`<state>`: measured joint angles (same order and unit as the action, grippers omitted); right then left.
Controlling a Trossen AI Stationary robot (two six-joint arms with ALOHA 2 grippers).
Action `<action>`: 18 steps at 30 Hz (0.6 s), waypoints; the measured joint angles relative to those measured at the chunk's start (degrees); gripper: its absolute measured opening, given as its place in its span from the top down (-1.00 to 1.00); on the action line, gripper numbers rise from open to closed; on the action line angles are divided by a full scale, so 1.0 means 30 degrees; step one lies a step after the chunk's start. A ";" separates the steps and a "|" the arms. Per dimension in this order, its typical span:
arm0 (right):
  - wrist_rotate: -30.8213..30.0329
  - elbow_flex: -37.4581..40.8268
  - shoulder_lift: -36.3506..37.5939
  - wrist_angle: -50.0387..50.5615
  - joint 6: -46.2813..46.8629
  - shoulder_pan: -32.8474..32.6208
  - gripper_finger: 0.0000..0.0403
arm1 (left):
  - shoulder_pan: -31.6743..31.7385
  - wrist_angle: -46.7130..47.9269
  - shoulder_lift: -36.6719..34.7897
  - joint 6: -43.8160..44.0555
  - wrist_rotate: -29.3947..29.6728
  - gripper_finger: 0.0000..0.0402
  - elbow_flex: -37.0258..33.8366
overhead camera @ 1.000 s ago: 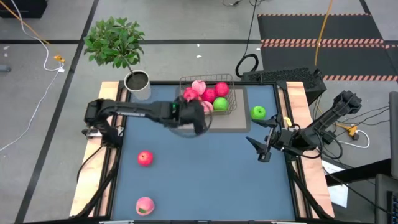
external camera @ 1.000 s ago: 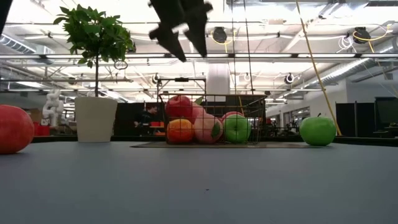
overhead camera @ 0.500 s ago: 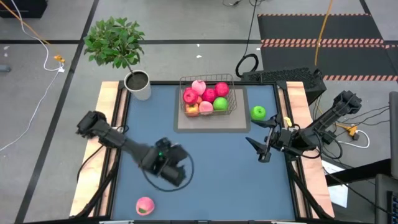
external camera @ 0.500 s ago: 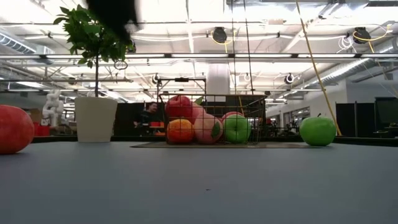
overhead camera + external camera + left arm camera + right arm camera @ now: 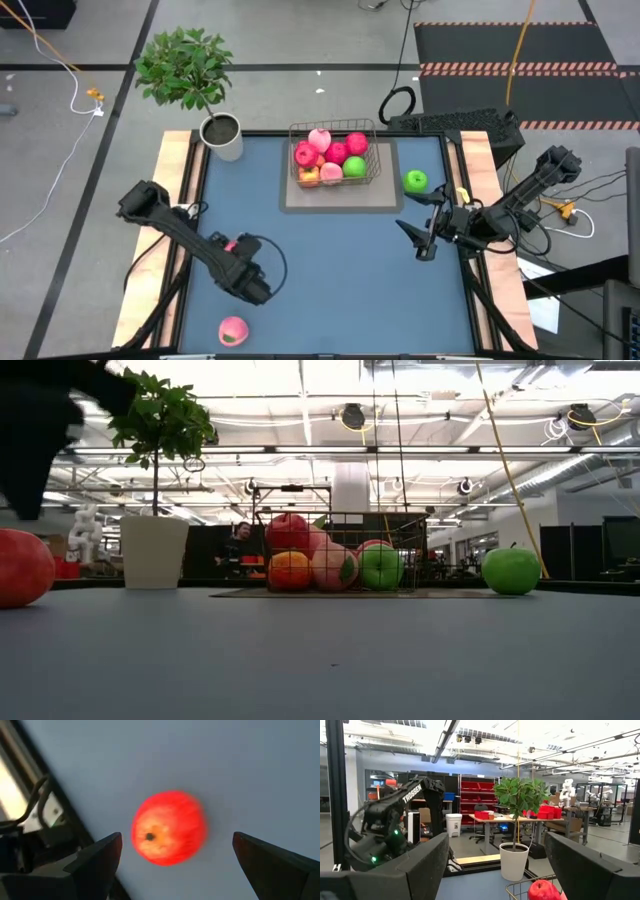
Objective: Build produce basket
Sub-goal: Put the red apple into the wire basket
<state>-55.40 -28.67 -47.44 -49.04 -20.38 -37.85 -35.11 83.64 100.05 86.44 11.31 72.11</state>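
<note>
The wire basket [image 5: 335, 158] stands on a grey mat at the far middle of the table and holds several red, pink, orange and green fruits; it also shows in the low view [image 5: 335, 552]. A red apple [image 5: 169, 827] lies on the table at the near left [image 5: 20, 566]. My left gripper [image 5: 240, 265] hangs above it, open, with a finger on either side in the left wrist view [image 5: 176, 842], touching nothing. A pink peach [image 5: 233, 330] lies near the front edge. A green apple [image 5: 416, 181] lies right of the basket. My right gripper [image 5: 415, 238] is open and empty at the right.
A white pot [image 5: 222, 135] with a leafy plant [image 5: 185, 65] stands at the table's far left corner. The grey mat [image 5: 340, 198] lies under the basket. Bare blue table [image 5: 340, 290] spreads over the middle and near right.
My left gripper has swung from above the basket toward the table's near left and come down over the red apple. The fruits and the basket have stayed where they were.
</note>
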 joint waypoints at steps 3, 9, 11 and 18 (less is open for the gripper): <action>0.0007 0.0000 0.0000 0.0000 -0.0010 0.0000 -0.59 | 0.0060 -0.0115 -0.0168 0.0263 -0.0492 -0.89 -0.1077; 0.0007 -0.0011 0.0007 0.0007 -0.0062 0.0000 -0.59 | 0.0160 -0.1751 -0.2071 0.0396 -0.0751 -0.89 -0.3061; 0.0012 -0.0015 0.0007 0.0007 -0.0066 0.0000 -0.59 | 0.0160 -0.2924 -0.3047 0.0397 -0.0757 -0.89 -0.4054; 0.0015 -0.0022 0.0007 0.0026 0.0015 0.0000 -0.59 | 0.0161 -0.7171 -0.6183 0.1192 -0.1164 -0.89 -0.8583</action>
<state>-55.35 -28.73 -47.42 -48.96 -20.34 -37.85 -34.63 62.12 81.50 90.02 7.82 46.36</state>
